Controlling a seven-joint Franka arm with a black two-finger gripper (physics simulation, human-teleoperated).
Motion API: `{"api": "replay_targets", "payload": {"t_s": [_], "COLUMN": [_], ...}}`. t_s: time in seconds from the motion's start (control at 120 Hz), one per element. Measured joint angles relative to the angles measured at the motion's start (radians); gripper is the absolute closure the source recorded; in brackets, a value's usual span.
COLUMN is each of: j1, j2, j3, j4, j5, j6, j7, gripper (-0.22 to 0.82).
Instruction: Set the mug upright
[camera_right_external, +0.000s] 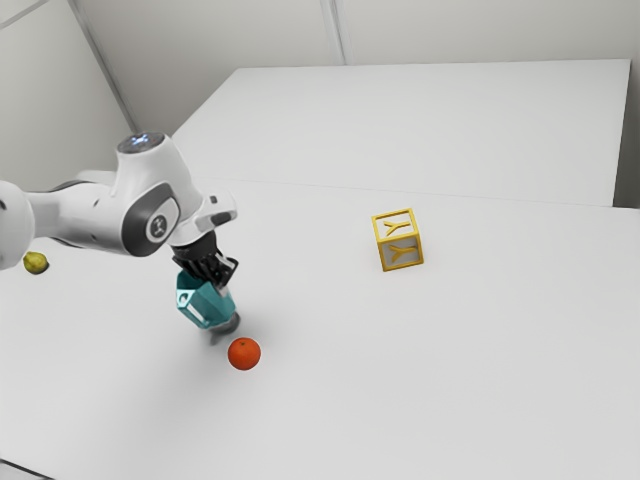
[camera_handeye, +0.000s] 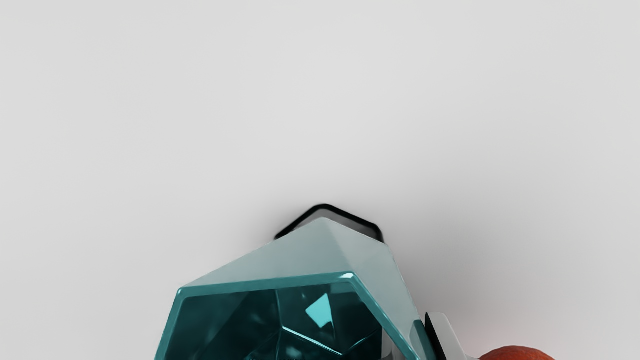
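The black, jointed end effector (camera_right_external: 220, 273) is right at the tilted, faceted teal mug (camera_right_external: 205, 303) (gripping or released, I can't tell). Round orange fruit (camera_right_external: 244, 354) sits nearby!

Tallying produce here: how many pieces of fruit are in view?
2: an orange fruit near the teal mug, and a yellow-green fruit by the exterior view's left edge. The arm could hide others.

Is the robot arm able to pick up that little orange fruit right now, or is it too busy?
Probably not as things stand: its end effector appears to have the teal mug by its wall, so it would likely need to let go first. The orange fruit is close by, uncovered.
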Motion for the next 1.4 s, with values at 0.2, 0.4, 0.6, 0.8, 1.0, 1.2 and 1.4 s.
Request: {"api": "replay_targets", "payload": {"t_s": [0.2, 0.4, 0.6, 0.8, 1.0, 1.2, 1.4], "j1": [-0.001, -0.001, -0.001, -0.002, -0.002, -0.014, -0.020], "j2": [0.027, 0.046, 0.054, 0.050, 0.022, -0.010, -0.046], "j3": [0.000, 0.000, 0.000, 0.001, 0.001, 0.000, -0.001], "j4": [0.001, 0.002, 0.002, 0.001, 0.002, 0.005, 0.036], "j5": [0.000, 0.001, 0.001, -0.009, -0.013, -0.015, -0.021], "j6": [0.004, 0.007, 0.008, 0.013, 0.018, 0.017, -0.012], "j7": [-0.017, -0.029, -0.039, -0.034, -0.029, -0.026, -0.023], "gripper": [0.78, 0.78, 0.77, 0.60, 0.48, 0.25, 0.11]}}
